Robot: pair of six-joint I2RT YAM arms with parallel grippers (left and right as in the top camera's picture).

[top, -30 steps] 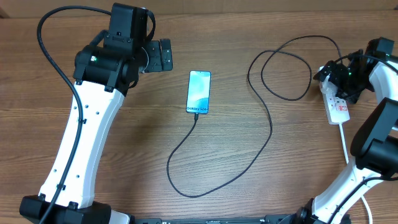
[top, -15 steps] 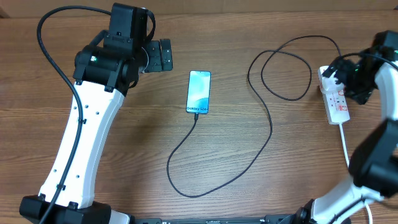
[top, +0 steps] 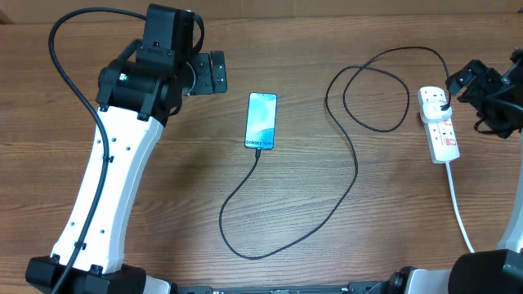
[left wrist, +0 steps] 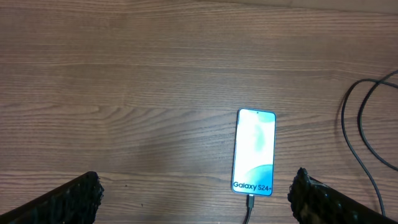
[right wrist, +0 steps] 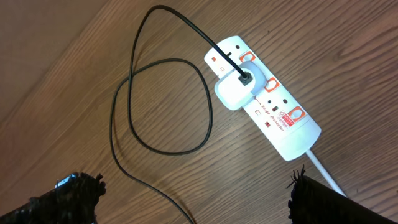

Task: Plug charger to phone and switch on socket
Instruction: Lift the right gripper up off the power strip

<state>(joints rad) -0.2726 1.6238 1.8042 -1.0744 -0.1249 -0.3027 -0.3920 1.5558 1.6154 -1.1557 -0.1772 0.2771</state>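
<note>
The right gripper point(top: 467, 80) had just pulled back from the socket point(top: 439, 124). A moment earlier it sat right over the strip's far end. Now it hung off to the side, fingers spread wide and holding nothing, with the whole strip in plain sight. The left gripper point(left wrist: 194, 185) hadn't budged. It hovered just beside the phone point(top: 261, 120), also spread and empty.

To my eye that retreat meant the switch had been dealt with, though I couldn't tell from the rockers whether it was on. The charger point(top: 356, 167) already ran into the phone's bottom edge, and its white plug block point(right wrist: 231, 93) sat in the strip.

The socket was glossy white plastic with rounded ends and red-outlined rockers. The cable was thin, black and limp, lying in loose loops. The phone was a slim glass slab with rounded corners and a pale lit screen. All of it lay on a matt wood-grain table point(top: 180, 245).
</note>
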